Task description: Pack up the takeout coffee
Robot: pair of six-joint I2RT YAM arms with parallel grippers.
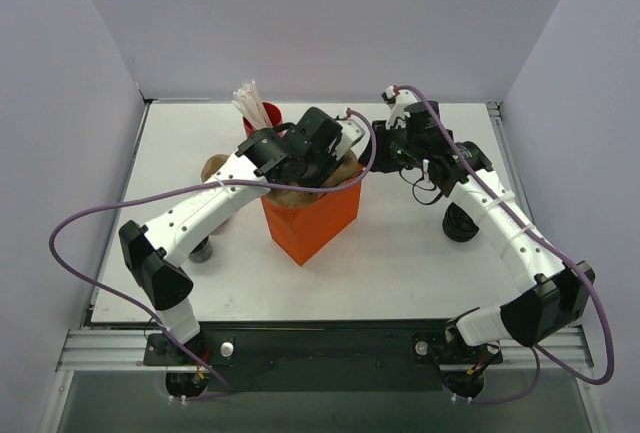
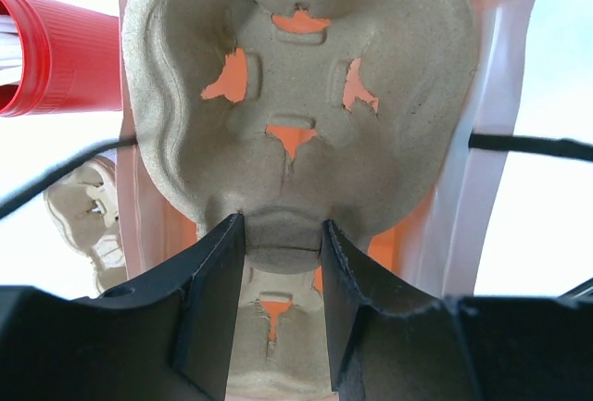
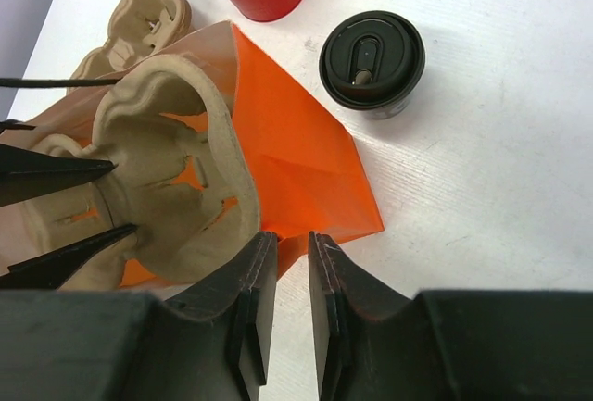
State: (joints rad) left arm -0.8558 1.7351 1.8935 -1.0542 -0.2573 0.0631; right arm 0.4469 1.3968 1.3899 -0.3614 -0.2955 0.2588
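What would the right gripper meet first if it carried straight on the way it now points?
Most likely the orange paper bag: the right gripper has the bag's near edge just off its fingertips, jaws narrowly apart. Whether they touch, I cannot tell.

A pulp tray (image 2: 398, 77) blocks the orange bag (image 3: 296, 160)'s mouth; bare table (image 3: 500, 188) beside.

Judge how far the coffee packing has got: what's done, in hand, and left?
Done: the orange bag stands open. In hand: the left gripper clamps the pulp carrier at the bag's mouth; the right gripper rests at its rim. Left: a lidded coffee cup sits on the table, not yet in carrier or bag.
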